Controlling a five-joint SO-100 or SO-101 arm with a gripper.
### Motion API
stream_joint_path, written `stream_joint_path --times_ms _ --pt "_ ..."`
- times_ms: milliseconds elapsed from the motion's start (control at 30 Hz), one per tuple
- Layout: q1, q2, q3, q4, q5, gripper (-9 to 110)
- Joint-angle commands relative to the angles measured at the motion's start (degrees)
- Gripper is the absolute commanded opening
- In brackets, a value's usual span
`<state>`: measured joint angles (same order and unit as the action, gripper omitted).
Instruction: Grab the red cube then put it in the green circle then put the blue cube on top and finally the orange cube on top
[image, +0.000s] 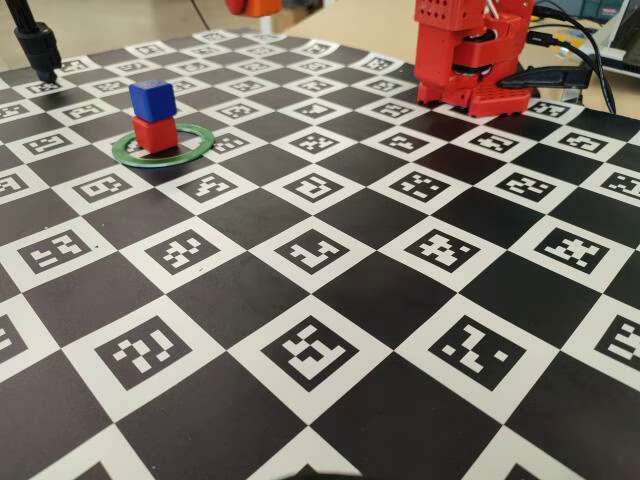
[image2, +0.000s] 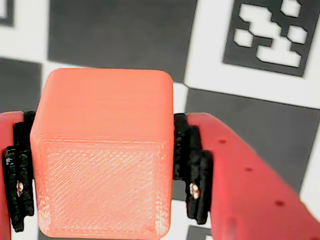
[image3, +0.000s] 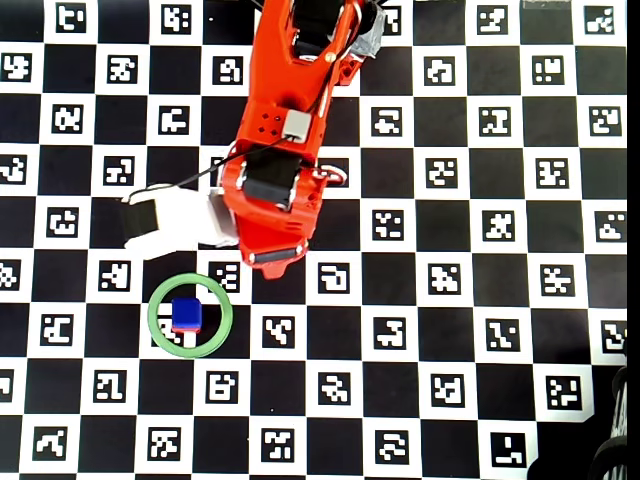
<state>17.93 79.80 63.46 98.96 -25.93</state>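
Fixed view: the blue cube (image: 152, 100) sits on the red cube (image: 154, 134) inside the green circle (image: 162, 146), so two levels are stacked and only the top one is missing.
Wrist view: the hand (image2: 102, 175) pinches the orange cube (image2: 102, 155) between its black pads (image2: 192, 175), held clear of the desk (image2: 125, 30), probably for carrying to the stack.
Overhead view: the arm (image3: 285, 150) hangs just beside the circle, up and to the right; the blue cube's top lies unobstructed, ready for the last cube.
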Motion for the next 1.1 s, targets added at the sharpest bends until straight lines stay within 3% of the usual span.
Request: stream_joint_path --times_ms 0,433,1067 --pt "2.7 -2.7 -11.2 3.1 -0.8 11" --pt "9.5 -19.6 -30.2 4.6 -4.1 11" --pt "10.1 -27.2 -33.7 1.6 -2.5 11"
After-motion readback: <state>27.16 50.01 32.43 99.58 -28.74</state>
